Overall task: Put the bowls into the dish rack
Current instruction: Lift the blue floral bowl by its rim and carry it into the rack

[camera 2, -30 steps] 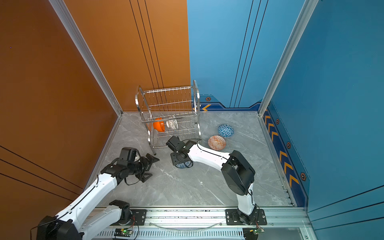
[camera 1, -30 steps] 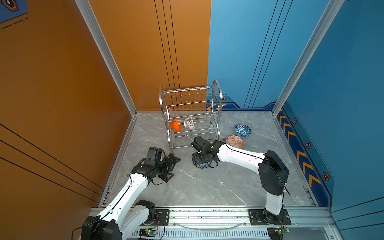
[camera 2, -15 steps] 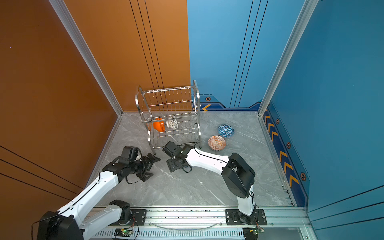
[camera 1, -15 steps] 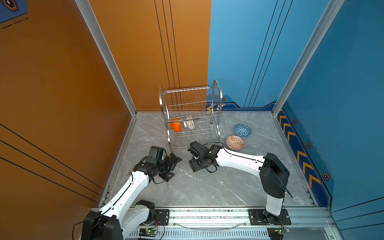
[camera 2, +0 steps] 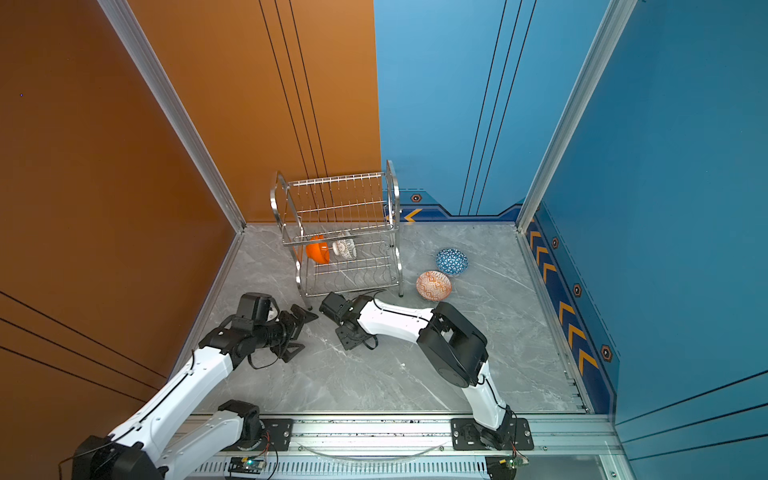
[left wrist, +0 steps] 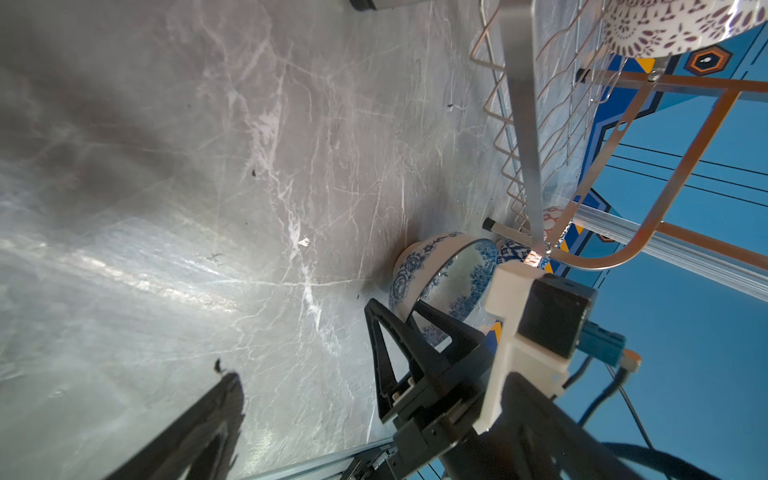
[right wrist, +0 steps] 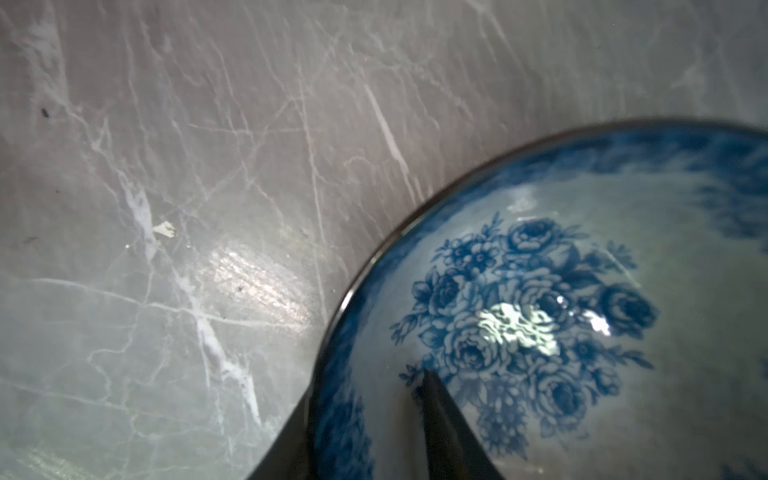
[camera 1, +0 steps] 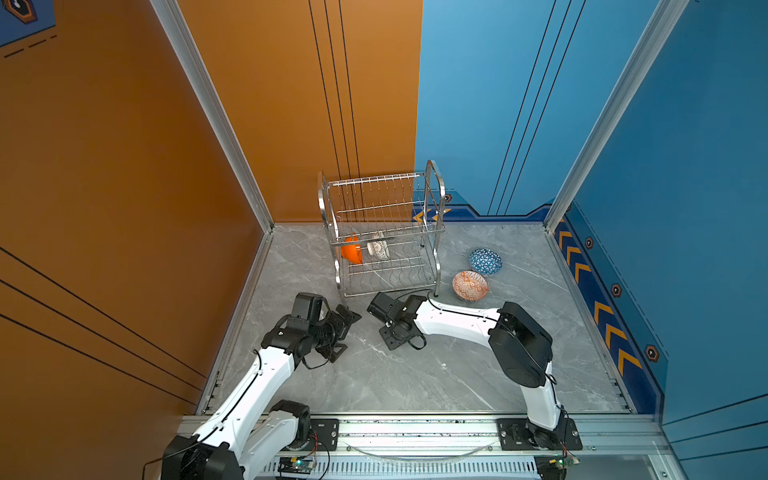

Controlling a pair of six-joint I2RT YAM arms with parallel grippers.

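Note:
The blue-white floral bowl [left wrist: 419,274] [right wrist: 540,316] is tipped on the floor before the dish rack [camera 1: 374,180] [camera 2: 336,180] [left wrist: 523,124]. My right gripper [camera 1: 392,332] [camera 2: 349,334] [left wrist: 409,324] [right wrist: 365,432] is closing on its rim, one finger inside and one outside. Both top views hide this bowl under the wrist. On the rack's lower shelf stand the orange bowl [camera 1: 351,251] [camera 2: 318,251] and the lattice bowl [camera 1: 379,248] [camera 2: 345,248] [left wrist: 673,25]. My left gripper [camera 1: 343,332] [camera 2: 297,332] is open and empty, just left of the right one.
The orange-white geometric bowl [camera 1: 469,285] [camera 2: 433,285] and the blue-white triangle bowl [camera 1: 485,262] [camera 2: 451,262] sit on the grey marble floor [camera 1: 415,374] right of the rack. Orange and blue walls enclose the cell. A metal rail [camera 1: 415,428] runs along the front.
My right gripper came down a little in front of the rack and is closing on the floral bowl's rim. That bowl now lies hidden under it in the top views. The left arm barely moved.

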